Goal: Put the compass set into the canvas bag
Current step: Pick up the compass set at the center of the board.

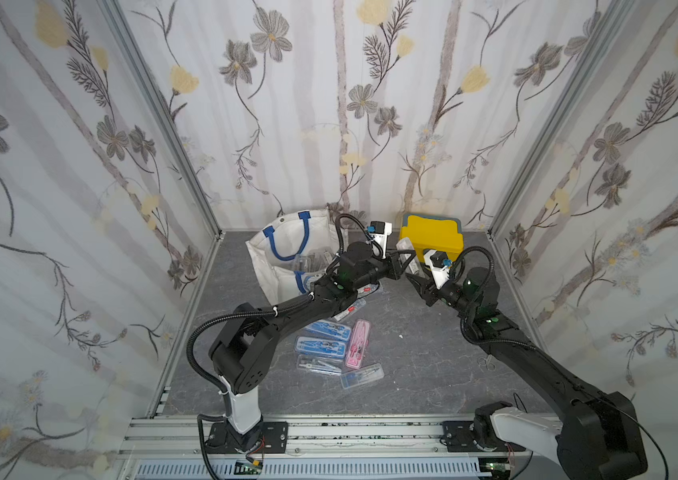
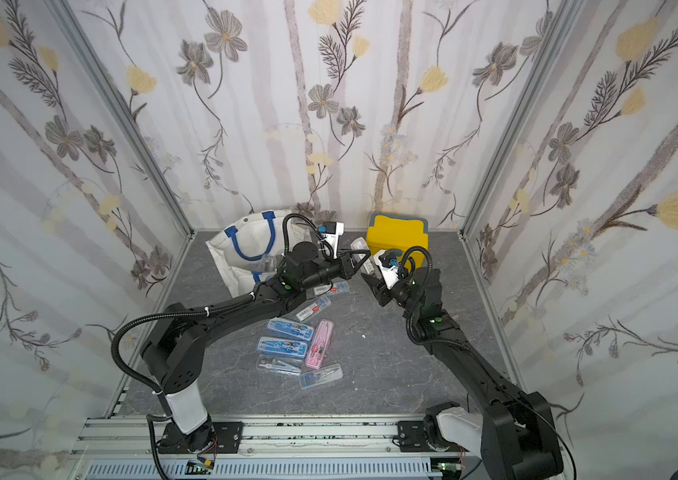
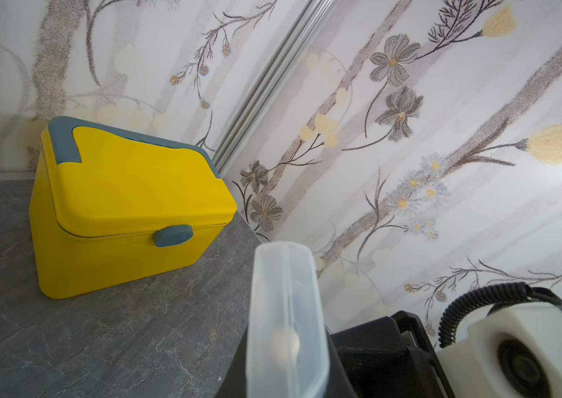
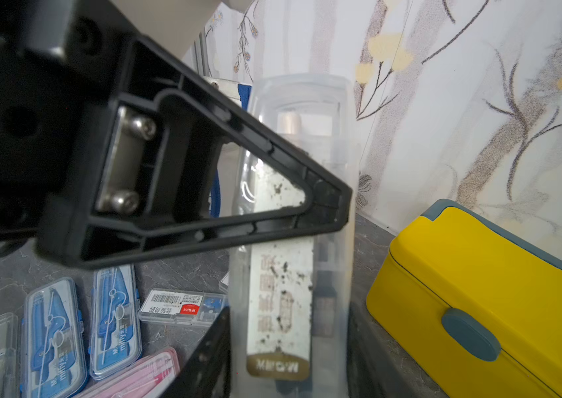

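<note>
A clear plastic compass set (image 1: 404,246) is held in the air between both arms, in front of the yellow box. My left gripper (image 1: 403,266) is shut on it, the case (image 3: 286,310) standing edge-on between its black jaws. My right gripper (image 1: 415,277) is shut on the same case (image 4: 290,293) at its labelled end, and the left gripper's triangular finger (image 4: 203,193) crosses that case higher up. The canvas bag (image 1: 287,249), white with blue handles, lies open at the back left, behind the left arm; in a top view the bag (image 2: 246,245) holds a clear case.
A yellow lidded box (image 1: 433,239) stands at the back right, close to the held case. Several more compass sets (image 1: 329,349), blue, pink and clear, lie in the middle of the grey table. Small scissors (image 1: 486,360) lie by the right arm. Papered walls close three sides.
</note>
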